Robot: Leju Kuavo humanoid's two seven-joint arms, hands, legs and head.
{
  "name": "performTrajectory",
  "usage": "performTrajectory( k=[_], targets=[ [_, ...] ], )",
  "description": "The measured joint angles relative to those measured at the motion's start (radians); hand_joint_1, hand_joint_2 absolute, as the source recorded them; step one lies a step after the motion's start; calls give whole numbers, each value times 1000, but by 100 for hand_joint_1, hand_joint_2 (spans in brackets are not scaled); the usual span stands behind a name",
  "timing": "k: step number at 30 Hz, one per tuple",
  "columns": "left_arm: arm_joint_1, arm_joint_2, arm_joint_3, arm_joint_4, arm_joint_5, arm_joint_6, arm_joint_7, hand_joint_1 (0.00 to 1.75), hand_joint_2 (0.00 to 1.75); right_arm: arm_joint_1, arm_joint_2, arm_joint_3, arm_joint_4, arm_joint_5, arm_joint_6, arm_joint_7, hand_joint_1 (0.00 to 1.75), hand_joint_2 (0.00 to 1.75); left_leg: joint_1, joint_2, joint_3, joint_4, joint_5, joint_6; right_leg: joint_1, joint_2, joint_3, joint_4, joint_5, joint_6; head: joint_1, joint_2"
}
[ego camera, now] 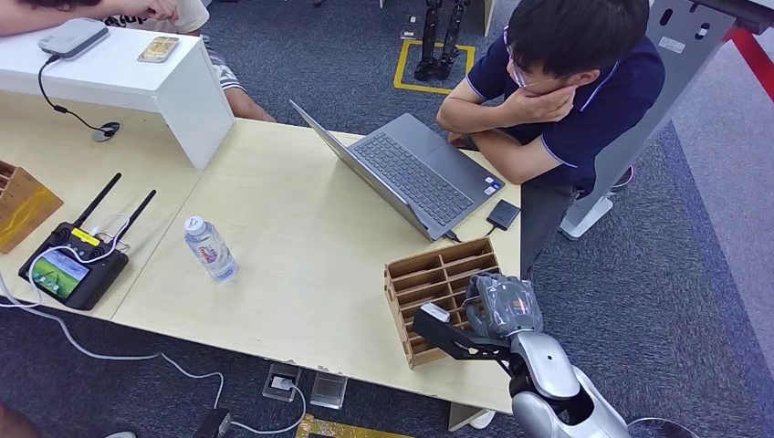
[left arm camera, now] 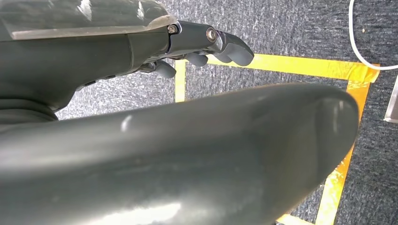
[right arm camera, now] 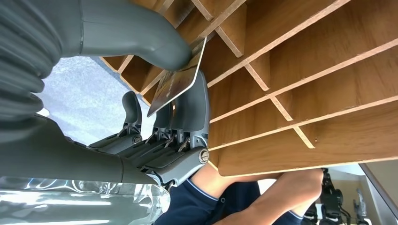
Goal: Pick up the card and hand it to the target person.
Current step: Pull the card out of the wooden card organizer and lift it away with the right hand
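My right hand [ego camera: 500, 306] sits over the wooden slotted card rack [ego camera: 429, 274] at the table's near right corner. In the right wrist view the thumb and fingers [right arm camera: 192, 101] pinch a thin card [right arm camera: 176, 84] right at the rack's slots [right arm camera: 291, 70]. The person in a dark blue polo [ego camera: 584, 82] sits across the table behind a laptop, chin resting on one hand. My left hand [left arm camera: 202, 47] hangs over grey carpet with yellow floor tape, its fingers stretched out and holding nothing.
An open grey laptop [ego camera: 411, 173] and a small black box [ego camera: 503, 214] lie beyond the rack. A water bottle [ego camera: 210, 248] stands mid-table; a black controller with antennas [ego camera: 75, 260] is at the left. Another person sits at the far left by a white shelf [ego camera: 137, 68].
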Motion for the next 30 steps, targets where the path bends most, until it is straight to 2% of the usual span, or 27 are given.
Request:
performTrajectory(
  k=[5, 10, 14, 24, 30],
  targets=[
    [0, 0, 0, 0, 0, 0, 0, 0, 0, -6, 0, -1, 15, 0, -6, -6, 127, 175, 0, 0, 0, 0, 0, 0, 0, 0, 0, 0, 0, 0, 0, 0],
    [0, 0, 0, 0, 0, -1, -2, 0, 0, -12, 0, -2, 19, 0, -7, -6, 130, 175, 0, 0, 0, 0, 0, 0, 0, 0, 0, 0, 0, 0, 0, 0],
    [0, 0, 0, 0, 0, -4, -6, 0, 175, -14, 0, -5, 19, 1, -8, -7, 134, 175, 0, 0, 0, 0, 0, 0, 0, 0, 0, 0, 0, 0, 0, 0],
    [0, 0, 0, 0, 2, -29, -30, 0, 175, -16, 0, -6, 18, -3, -8, -15, 134, 175, 0, 0, 0, 0, 0, 0, 0, 0, 0, 0, 0, 0, 0, 0],
    [0, 0, 0, 0, 11, -18, -26, 0, 175, -17, 0, -6, 15, -61, -5, -38, 134, 175, 0, 0, 0, 0, 0, 0, 0, 0, 0, 0, 0, 0, 0, 0]
  ],
)
